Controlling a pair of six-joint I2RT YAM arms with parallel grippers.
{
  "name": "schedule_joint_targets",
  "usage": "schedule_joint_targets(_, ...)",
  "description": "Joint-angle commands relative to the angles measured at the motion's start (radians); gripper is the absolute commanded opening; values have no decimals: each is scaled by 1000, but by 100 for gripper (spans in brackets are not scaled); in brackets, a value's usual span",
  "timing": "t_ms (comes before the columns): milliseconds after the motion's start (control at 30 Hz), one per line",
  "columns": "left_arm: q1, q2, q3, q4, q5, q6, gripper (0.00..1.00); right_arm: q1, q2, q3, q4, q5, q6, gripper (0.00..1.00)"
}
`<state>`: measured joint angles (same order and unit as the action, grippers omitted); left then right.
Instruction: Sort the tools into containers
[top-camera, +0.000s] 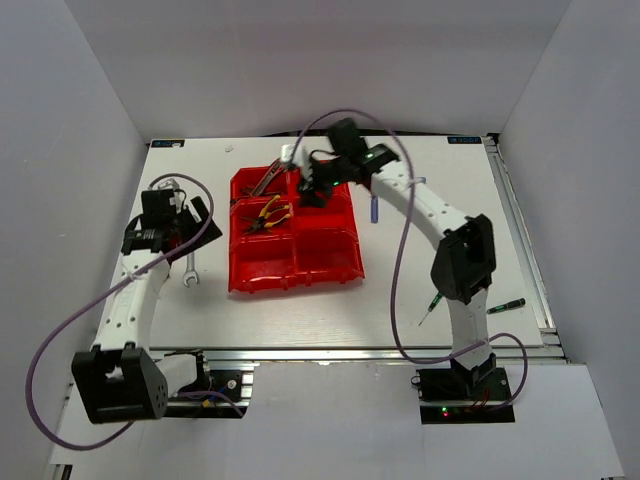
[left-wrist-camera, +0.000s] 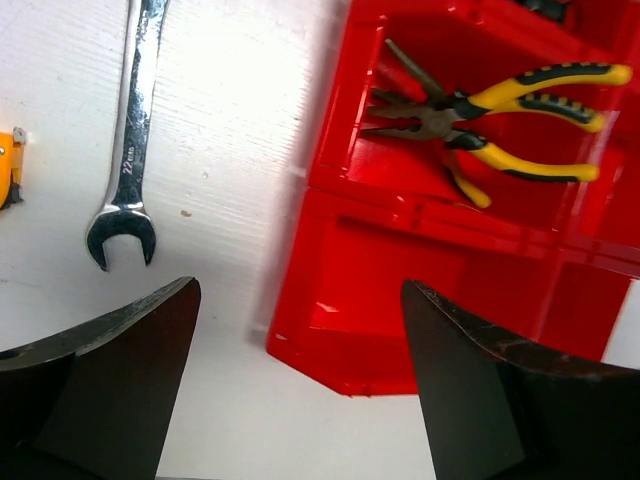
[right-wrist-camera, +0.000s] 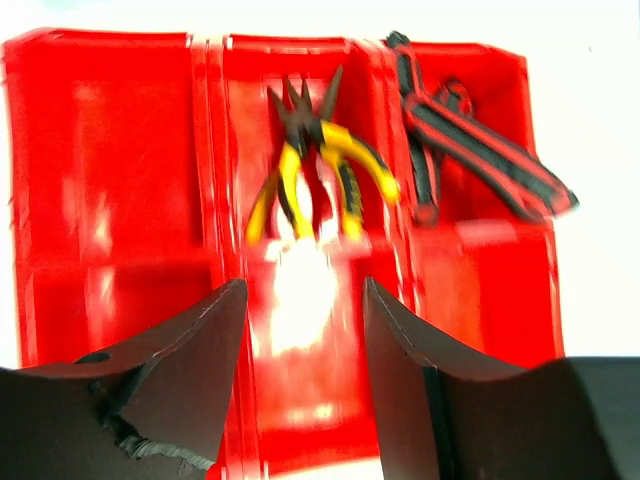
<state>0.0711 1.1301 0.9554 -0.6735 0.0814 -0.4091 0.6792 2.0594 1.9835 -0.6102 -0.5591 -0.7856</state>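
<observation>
The containers are a red block of joined bins mid-table. Two pairs of yellow-handled pliers lie in the middle left bin, and red-black pliers lie in the far left one. My right gripper hovers over the far right bin. In the right wrist view it is open and empty above the bins, with the yellow pliers and red-black pliers beyond. My left gripper stands open and empty left of the bins, near the silver wrench.
The wrench lies on the white table left of the bins. A small orange piece sits beside it. A blue screwdriver lies right of the bins. Two green-black screwdrivers lie near the right arm's base.
</observation>
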Motion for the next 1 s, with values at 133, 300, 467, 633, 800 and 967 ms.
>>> schedule_joint_targets(133, 33, 186, 101, 11, -45, 151, 91, -263, -116, -25, -212, -421, -136, 57)
schedule_joint_targets(300, 71, 330, 154, 37, -20, 217, 91, -400, -137, -64, -212, -427, -133, 60)
schedule_joint_targets(467, 113, 418, 190, 52, 21, 279, 91, -504, -156, -127, -188, -374, -113, 61)
schedule_joint_targets(633, 125, 497, 197, 84, 49, 365, 92, -546, -186, -193, -168, -342, -104, 62)
schedule_joint_targets(800, 131, 568, 197, 121, 41, 435, 96, -550, -209, -250, -166, -326, -109, 62)
schedule_joint_targets(967, 144, 637, 215, 160, 40, 460, 93, -552, -219, -265, -175, -309, -119, 62)
